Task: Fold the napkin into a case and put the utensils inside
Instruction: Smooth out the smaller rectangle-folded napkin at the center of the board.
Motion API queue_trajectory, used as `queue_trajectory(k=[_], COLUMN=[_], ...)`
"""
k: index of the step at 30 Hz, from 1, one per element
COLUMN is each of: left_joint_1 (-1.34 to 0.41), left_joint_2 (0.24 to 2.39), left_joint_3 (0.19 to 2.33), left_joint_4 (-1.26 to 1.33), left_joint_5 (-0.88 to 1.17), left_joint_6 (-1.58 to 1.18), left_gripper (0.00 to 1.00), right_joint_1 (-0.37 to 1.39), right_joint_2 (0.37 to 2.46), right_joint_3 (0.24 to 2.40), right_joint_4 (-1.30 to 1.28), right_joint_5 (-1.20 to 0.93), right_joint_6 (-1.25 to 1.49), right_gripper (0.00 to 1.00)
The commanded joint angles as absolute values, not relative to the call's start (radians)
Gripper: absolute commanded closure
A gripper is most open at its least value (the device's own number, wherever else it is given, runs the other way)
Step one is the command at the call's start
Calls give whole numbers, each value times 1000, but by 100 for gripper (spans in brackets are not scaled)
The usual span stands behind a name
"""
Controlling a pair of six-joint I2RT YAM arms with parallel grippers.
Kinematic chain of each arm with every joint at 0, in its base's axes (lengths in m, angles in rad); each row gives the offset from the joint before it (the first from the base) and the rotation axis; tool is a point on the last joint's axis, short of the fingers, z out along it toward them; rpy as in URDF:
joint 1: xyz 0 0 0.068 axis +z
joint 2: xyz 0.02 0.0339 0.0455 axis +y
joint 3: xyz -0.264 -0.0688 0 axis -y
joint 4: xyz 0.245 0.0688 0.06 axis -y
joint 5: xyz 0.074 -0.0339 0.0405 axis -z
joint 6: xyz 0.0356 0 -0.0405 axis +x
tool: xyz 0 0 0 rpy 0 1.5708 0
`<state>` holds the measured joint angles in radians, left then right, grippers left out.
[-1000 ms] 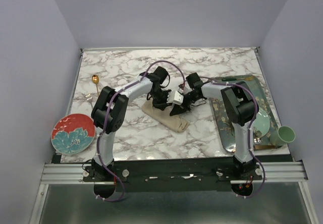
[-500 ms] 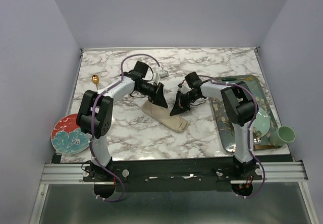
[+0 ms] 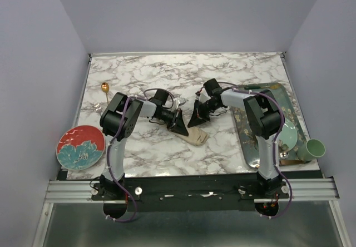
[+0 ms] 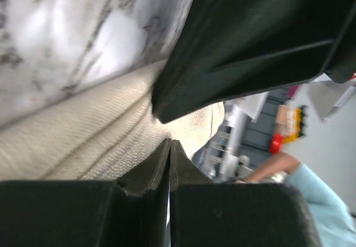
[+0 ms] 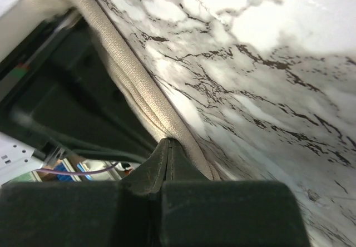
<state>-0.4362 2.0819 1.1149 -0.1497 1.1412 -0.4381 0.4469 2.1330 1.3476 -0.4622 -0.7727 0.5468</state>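
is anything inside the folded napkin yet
The spoon and fork lie on the table well left of the napkin, outside it. Its folds hide the inside.

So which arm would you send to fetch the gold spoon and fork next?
Probably left. The spoon and fork lie far left, on the left gripper's side. The right gripper, pinching the napkin, would have to reach across the left arm.

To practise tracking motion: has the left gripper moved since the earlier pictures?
Yes. The left gripper has come toward the near edge of the table, farther from the gold spoon.
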Motion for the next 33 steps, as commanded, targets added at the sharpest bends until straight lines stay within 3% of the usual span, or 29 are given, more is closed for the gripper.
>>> queue_trajectory(k=[1,7,12,26,33], left_joint_1=[-425,-437,-474,-581,-585], left_joint_2=[2163,2002,1904,2066,2099], left_joint_3=[1104,1079,1045,1097,1100], left_joint_4=[-72,-95,25,100,15], left_joint_5=[1065,1068,1034,784,653], left_joint_6=[-482,-361,-471,-598,-548], left_gripper=[88,81,80,98,97], right_joint_1=[445,445,446,445,445], right_joint_2=[2154,2135,2138,2149,2143], right_joint_3=[1344,1333,1338,1335,1325], right_joint_4=[-491,-491,-491,-491,-491], right_joint_5=[-612,-607,-604,-598,-597], right_joint_6=[485,480,480,486,485], right_gripper=[99,99,99,99,98])
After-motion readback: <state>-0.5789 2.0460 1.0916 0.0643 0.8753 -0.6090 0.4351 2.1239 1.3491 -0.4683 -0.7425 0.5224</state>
